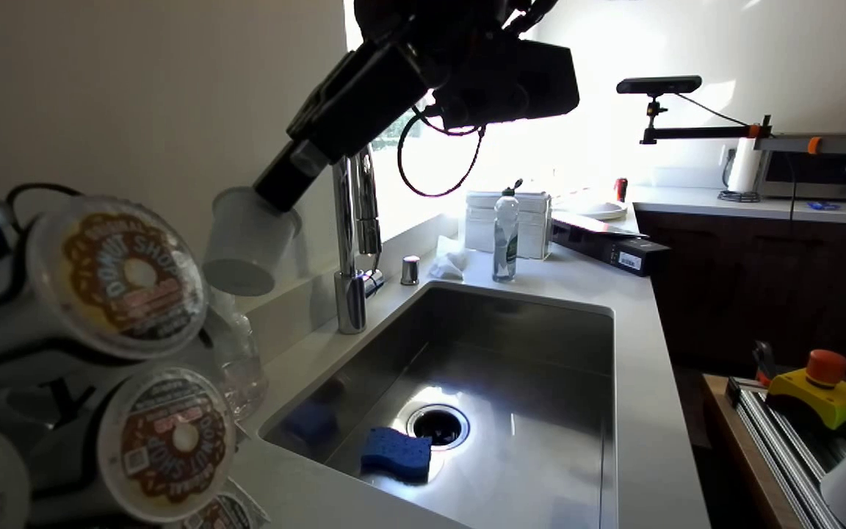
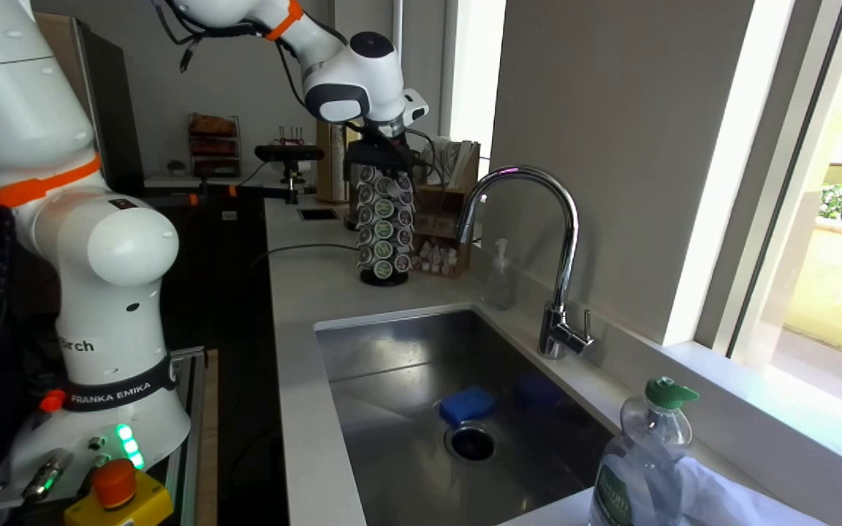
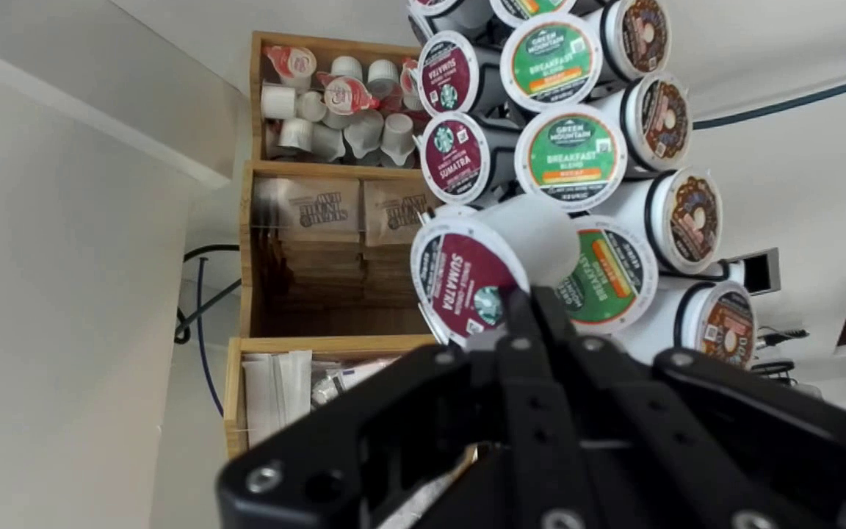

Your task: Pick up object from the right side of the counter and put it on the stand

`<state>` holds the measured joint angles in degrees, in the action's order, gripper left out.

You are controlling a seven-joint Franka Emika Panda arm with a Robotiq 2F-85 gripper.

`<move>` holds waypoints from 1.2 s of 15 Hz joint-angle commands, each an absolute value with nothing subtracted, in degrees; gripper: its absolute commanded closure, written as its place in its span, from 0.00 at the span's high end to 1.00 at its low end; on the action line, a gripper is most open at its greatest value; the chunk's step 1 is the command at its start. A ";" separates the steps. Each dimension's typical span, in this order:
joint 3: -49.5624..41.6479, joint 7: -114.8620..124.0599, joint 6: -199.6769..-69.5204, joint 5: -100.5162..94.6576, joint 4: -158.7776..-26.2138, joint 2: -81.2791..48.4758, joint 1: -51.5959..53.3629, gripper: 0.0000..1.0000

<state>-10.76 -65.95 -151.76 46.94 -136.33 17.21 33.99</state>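
Observation:
My gripper (image 3: 537,297) is shut on the rim of a white coffee pod (image 3: 537,235) with a dark red Sumatra lid. In an exterior view the gripper (image 1: 276,195) holds the pod (image 1: 239,246) tilted, beside the upper doughnut-printed pod (image 1: 133,275). The stand (image 2: 373,279) is a tall dark rack of pods on the pale counter (image 2: 304,365), with the gripper (image 2: 383,157) at its top. In the wrist view the held pod overlaps a green-lidded pod (image 3: 606,275) of the stand. Whether they touch cannot be told.
A wooden organizer (image 3: 247,250) with creamers and sugar packets stands beside the stand. A chrome tap (image 2: 571,241) and a steel sink (image 2: 362,409) with a blue sponge (image 2: 465,405) are near. A soap dispenser (image 2: 499,277) stands behind the sink. A cable (image 2: 311,247) runs to the stand.

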 commanded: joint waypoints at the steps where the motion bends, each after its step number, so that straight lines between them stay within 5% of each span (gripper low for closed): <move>1: -5.75 -67.34 -150.71 49.13 -135.64 16.48 28.75 0.04; 18: 0.72 -67.55 -148.00 55.01 -129.00 13.18 21.20 0.01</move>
